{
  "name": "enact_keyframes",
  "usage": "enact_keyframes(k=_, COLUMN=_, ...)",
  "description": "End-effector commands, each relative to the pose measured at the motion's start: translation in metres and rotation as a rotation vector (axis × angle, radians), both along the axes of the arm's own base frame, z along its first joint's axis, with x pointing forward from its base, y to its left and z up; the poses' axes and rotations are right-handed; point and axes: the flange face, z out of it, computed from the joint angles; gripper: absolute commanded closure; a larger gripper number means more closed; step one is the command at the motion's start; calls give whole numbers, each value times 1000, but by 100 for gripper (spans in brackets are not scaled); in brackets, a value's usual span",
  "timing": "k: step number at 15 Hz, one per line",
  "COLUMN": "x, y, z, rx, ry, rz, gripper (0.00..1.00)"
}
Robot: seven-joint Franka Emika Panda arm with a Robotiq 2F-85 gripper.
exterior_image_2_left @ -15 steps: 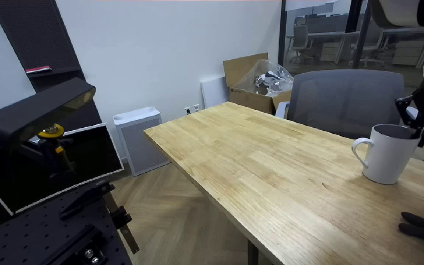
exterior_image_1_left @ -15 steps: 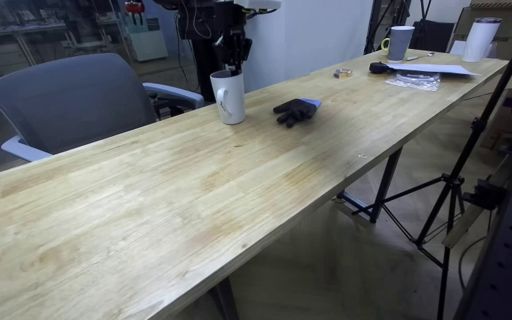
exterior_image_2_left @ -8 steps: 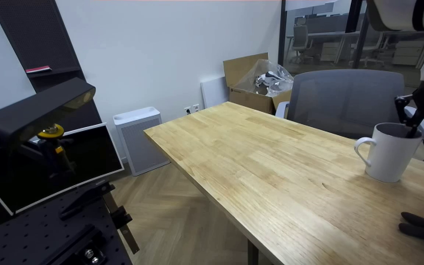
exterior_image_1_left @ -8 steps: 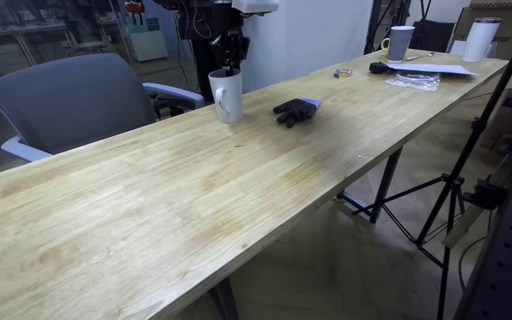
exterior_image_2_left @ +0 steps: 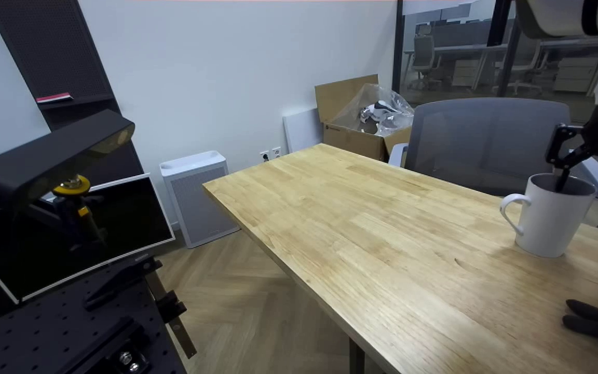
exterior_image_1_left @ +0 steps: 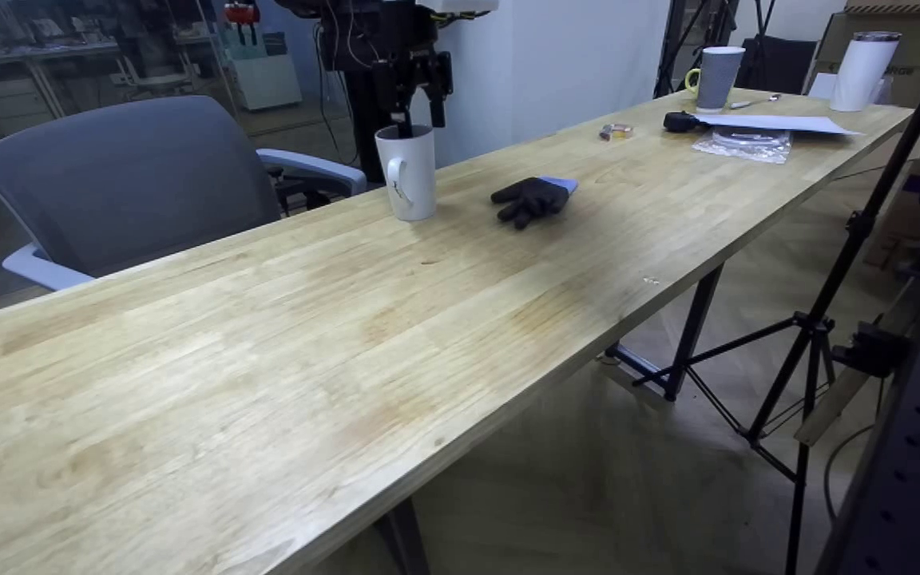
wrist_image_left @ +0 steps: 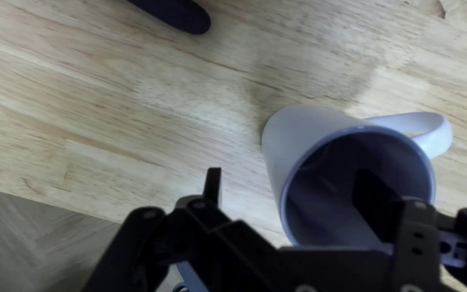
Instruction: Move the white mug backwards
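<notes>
End effector spread wider, wht mug on wd tbl nr chair.

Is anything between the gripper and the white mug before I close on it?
Nothing visible. The gripper stands open, one finger inside the white mug, the other outside; the dark glove lies on the table, apart from both.

A blue-cuffed dark glove lies on the wooden table; well apart from it stand a yellow-handled grey cup and a white tumbler, near a sheet of paper and a clear plastic bag. A grey mesh chair stands beside the table; an open cardboard box sits near one corner.
</notes>
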Motion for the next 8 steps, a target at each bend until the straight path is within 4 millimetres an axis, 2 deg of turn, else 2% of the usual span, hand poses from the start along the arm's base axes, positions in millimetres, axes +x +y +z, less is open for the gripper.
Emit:
enact_keyframes(k=1, x=-3, y=-33, z=51, rx=-46, ry=42, rz=-6, gripper=0)
enact_keyframes(k=6, x=-16, y=-83, z=126, rx=-79, ry=56, rz=8, gripper=0)
enact_keyframes(k=8, x=-22, y=-90, z=148, rx=-79, ry=64, rz=27, gripper=0)
